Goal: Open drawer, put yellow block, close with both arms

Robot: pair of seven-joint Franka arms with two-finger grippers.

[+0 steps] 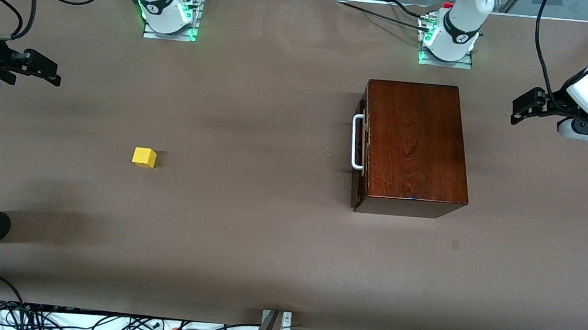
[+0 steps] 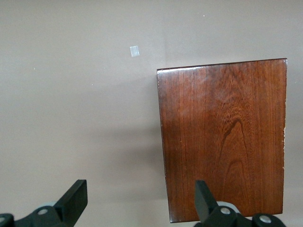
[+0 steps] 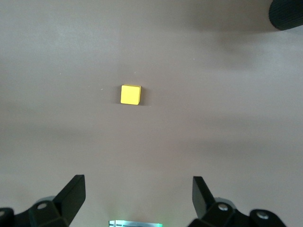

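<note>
Mahogany-coloured and glossy, the wooden box [image 1: 415,143] sits on the brown paper-covered worktop [image 1: 246,234] toward the left arm's end, just in front of the left arm's green-lit base [image 1: 445,51]. Its drawer [image 1: 361,144] is pushed in, the dark reddish-brown front flush with the box, and the white bar handle [image 1: 357,141] faces the right arm's end of the worktop.

Well apart from the box, toward the right arm's end and a little nearer the front camera, the small bright yellow cube [image 1: 144,157] rests on bare worktop, touching nothing.

Each arm waits, raised at its own end of the worktop. The left end effector [image 2: 137,198] hangs above the box's edge and the bare worktop beside it, fingers spread wide and holding nothing. The right end effector [image 3: 137,196] hangs over bare worktop with the yellow cube in its wrist view, fingers likewise wide apart and empty.

A small pale patch [image 1: 455,244] marks the worktop near the box, nearer the front camera.
</note>
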